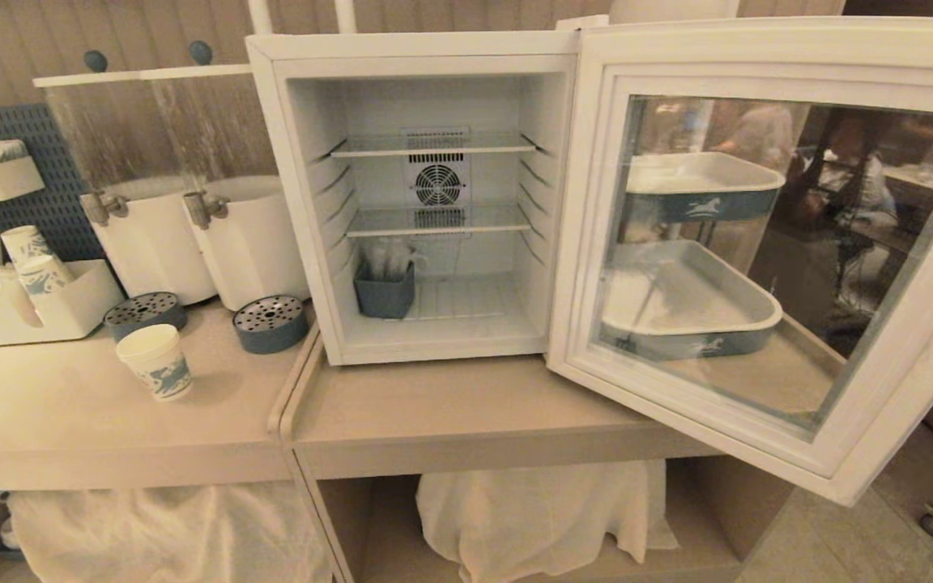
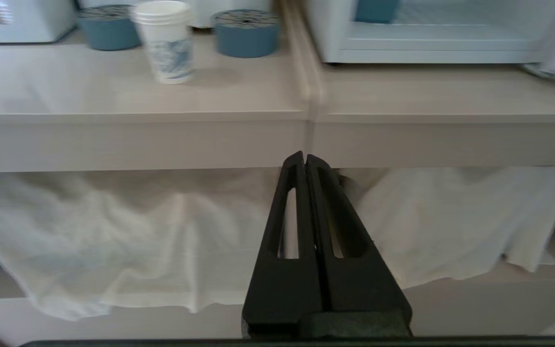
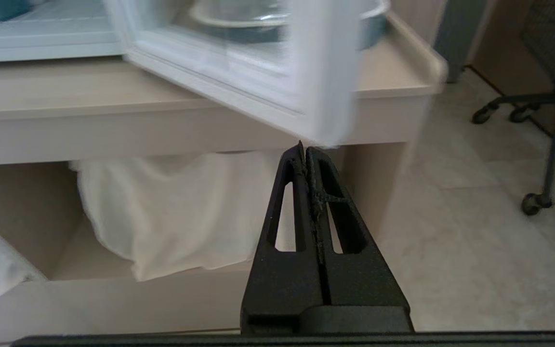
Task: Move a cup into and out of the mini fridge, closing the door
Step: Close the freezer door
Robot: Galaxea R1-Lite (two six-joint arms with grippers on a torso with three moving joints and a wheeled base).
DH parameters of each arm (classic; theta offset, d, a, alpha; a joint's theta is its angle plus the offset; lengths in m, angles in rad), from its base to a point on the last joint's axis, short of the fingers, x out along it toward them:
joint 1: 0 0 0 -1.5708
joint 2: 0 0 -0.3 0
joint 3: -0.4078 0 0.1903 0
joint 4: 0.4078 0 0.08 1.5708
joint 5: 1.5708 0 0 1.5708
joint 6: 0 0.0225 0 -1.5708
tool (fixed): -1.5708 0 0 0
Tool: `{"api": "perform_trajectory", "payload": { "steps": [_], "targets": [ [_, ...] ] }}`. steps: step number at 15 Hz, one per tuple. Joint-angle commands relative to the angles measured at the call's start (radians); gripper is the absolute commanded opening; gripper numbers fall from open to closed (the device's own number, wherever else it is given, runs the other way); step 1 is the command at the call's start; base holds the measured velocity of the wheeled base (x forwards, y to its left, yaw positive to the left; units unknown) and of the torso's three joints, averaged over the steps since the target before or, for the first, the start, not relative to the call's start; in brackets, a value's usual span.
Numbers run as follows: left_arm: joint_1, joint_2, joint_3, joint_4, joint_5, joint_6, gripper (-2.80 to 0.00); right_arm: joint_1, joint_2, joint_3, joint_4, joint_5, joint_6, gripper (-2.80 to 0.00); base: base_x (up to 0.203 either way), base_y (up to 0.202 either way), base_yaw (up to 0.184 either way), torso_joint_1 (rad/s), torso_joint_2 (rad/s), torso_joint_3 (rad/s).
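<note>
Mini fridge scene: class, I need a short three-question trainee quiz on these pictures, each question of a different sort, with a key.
1. True or false: the door of the mini fridge is shut.
2. Where does the cup stand? A) on a wire shelf inside the fridge B) on the counter to the left of the fridge C) on the floor
3. Fill in: the left claw and the right claw are both ____, holding nothing, below the counter's edge.

Key: 1 false, it is swung wide open; 2 B; 3 shut.
</note>
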Motion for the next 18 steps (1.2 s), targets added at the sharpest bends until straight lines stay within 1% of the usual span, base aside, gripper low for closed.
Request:
{"api": "perform_trajectory", "payload": {
  "steps": [1,4,6,9,10,12,14,15,17,18],
  "targets": [
    [0.000,0.001,0.002,-0.001,0.000,0.000,-2.80,0.000,0.002,0.000,0.001,0.000,-0.001,-2.80,0.000,-0.196,-0.011,0.006,0.00,0.002],
    [0.000,0.001,0.002,-0.001,0.000,0.000,-2.80,0.000,0.002,0.000,0.001,0.000,-0.001,-2.80,0.000,-0.192,-0.012,0.000,0.00,0.004],
    [0.000,0.001,0.002,-0.001,0.000,0.000,-2.80,0.000,0.004,0.000,0.001,0.000,-0.001,-2.80,0.000,-0.127,-0.011,-0.002,0.00,0.006],
    [0.000,0.001,0.002,-0.001,0.000,0.000,-2.80,0.000,0.011,0.000,-0.001,-0.001,0.003,-2.80,0.000,0.000,0.000,0.000,0.00,0.000],
    [0.000,0.001,0.002,-0.001,0.000,0.000,-2.80,0.000,0.006,0.004,-0.011,-0.007,0.033,-2.80,0.000,0.000,0.000,0.000,0.00,0.000],
    [0.000,0.001,0.002,-0.001,0.000,0.000,-2.80,0.000,-0.006,-0.018,-0.020,-0.024,0.035,-2.80,0.000,0.000,0.000,0.000,0.00,0.000],
    [0.000,0.001,0.002,-0.001,0.000,0.000,-2.80,0.001,0.019,-0.154,-0.019,-0.066,0.038,-2.80,0.000,0.000,0.000,0.000,0.00,0.000],
    [0.000,0.001,0.002,-0.001,0.000,0.000,-2.80,0.004,0.064,-0.252,-0.015,-0.093,0.056,-2.80,0.000,0.000,0.000,0.000,0.00,0.000],
    [0.000,0.001,0.002,-0.001,0.000,0.000,-2.80,0.011,0.265,-0.466,-0.012,-0.164,0.092,-2.80,0.000,0.000,0.000,0.000,0.00,0.000],
    [0.000,0.001,0.002,-0.001,0.000,0.000,-2.80,0.012,0.410,-0.554,-0.012,-0.194,0.111,-2.80,0.000,0.000,0.000,0.000,0.00,0.000]
  ]
}}
